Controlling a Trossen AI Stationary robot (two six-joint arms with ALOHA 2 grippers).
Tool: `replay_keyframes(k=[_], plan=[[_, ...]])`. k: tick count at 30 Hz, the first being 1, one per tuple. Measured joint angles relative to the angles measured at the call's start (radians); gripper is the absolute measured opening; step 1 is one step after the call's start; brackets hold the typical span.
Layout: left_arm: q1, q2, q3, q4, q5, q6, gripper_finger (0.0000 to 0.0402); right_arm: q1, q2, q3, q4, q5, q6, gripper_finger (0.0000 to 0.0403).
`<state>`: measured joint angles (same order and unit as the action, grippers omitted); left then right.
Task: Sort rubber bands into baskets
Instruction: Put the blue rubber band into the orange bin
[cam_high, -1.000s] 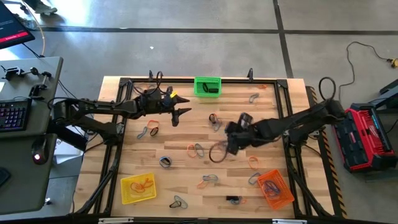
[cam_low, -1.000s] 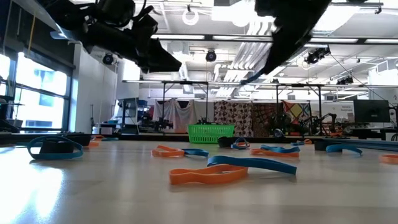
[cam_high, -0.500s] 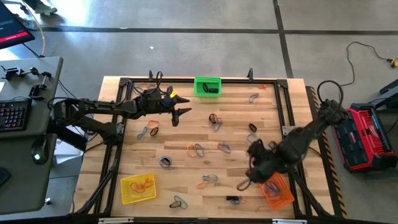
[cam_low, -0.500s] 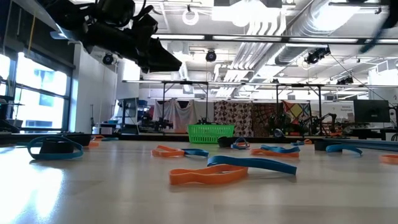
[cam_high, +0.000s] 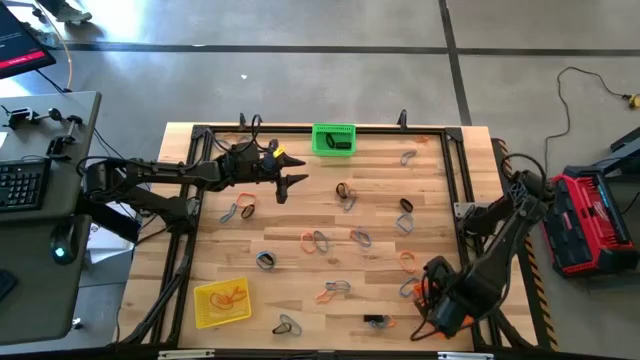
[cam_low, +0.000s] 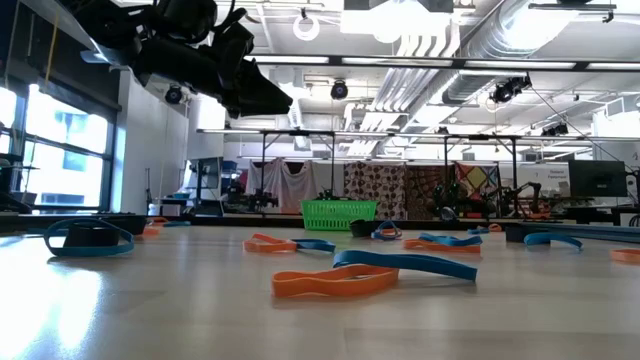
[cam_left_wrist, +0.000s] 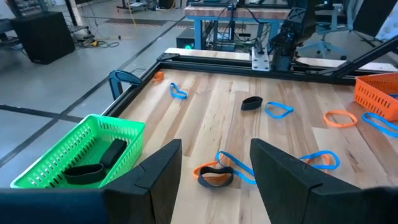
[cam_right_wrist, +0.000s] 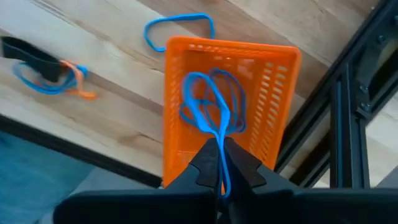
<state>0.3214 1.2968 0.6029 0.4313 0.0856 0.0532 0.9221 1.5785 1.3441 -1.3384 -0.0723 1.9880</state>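
My right gripper (cam_high: 442, 305) hangs over the orange basket (cam_right_wrist: 177, 155) at the table's near right corner, pointing down and shut on a blue rubber band (cam_right_wrist: 205, 109). More blue loops lie in that basket. My left gripper (cam_high: 290, 182) stands open above the far left of the table, nothing between its fingers (cam_left_wrist: 216, 146). Ahead of it sits the green basket (cam_left_wrist: 81, 155) with black bands in it. The yellow basket (cam_high: 222, 302), holding orange bands, rests near the front left. Several loose bands lie across the wooden top. My right gripper pinches the blue rubber band between its two fingertips (cam_right_wrist: 211, 163), at one end of the loop (cam_right_wrist: 219, 144). The fingers come from above, pointing down. The band hangs slack below them into the orange basket; whether its lower end touches the basket floor I cannot tell.
A black frame rail (cam_right_wrist: 348, 124) runs close beside the orange basket. A blue band (cam_right_wrist: 177, 28) and a tangle of black, blue and orange bands (cam_right_wrist: 50, 68) lie near it. Other bands (cam_high: 318, 240) dot the table's middle.
My right gripper has swung from the table's middle toward the near right corner, carrying the band, and has rolled and tipped until it points straight down over the orange basket. It has stayed shut.
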Motion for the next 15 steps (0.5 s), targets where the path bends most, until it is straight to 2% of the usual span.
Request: replay_keyframes(k=[15], plan=[[-0.001,0.0,0.0,0.0,0.002,0.0,0.0184,0.01,0.152,-0.001,0.013,-0.043,0.053,0.0]])
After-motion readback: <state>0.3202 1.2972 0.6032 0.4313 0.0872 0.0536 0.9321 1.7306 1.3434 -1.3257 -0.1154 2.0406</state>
